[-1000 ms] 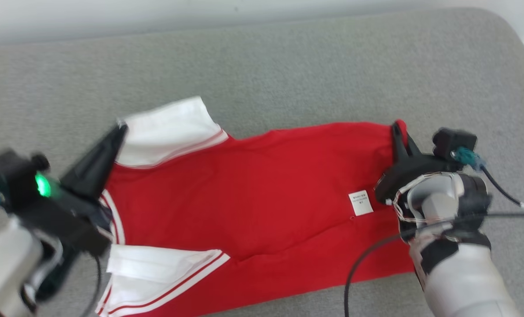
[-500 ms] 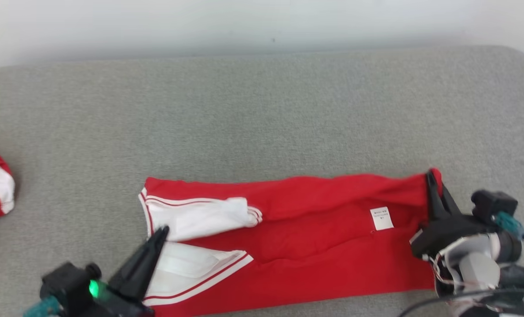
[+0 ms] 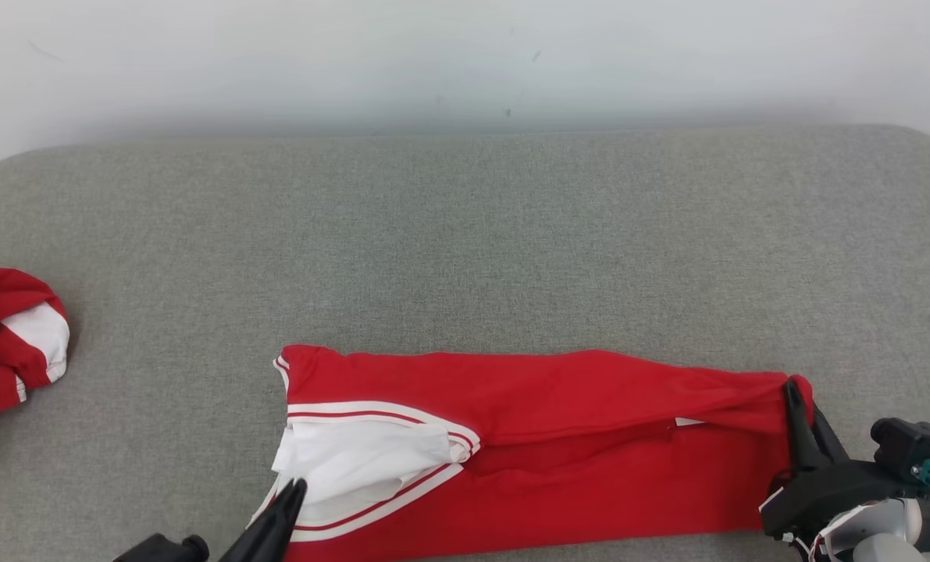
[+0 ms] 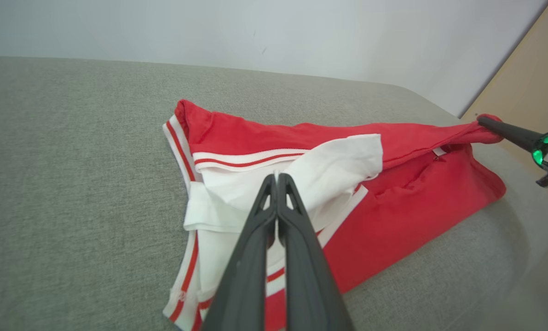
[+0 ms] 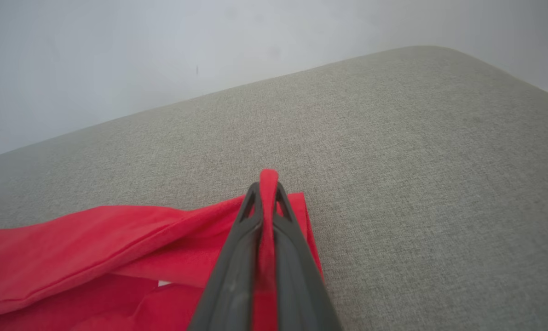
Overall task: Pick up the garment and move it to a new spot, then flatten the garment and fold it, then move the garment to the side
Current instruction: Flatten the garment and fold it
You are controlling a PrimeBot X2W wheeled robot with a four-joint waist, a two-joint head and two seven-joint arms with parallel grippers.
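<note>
Right wrist view first: the right pincer is clamped on a red hem corner of the garment, a ridge of cloth showing between the dark fingers. The garment lies as a long strip across the near part of the grey counter, its far long edge doubled over toward the robot. The left pincer is pressed together with its tip over the bunched white sleeve (whether it has caught any cloth, I can't tell). Off at the left end sits a second red-and-white bundle, well apart. I'd call this the folding step, mid-fold along the length. Next, by my reckoning, the held corner needs laying down square on the near edge. Then a release, with that rumpled sleeve smoothed flat so it doesn't lump up the fold.
</note>
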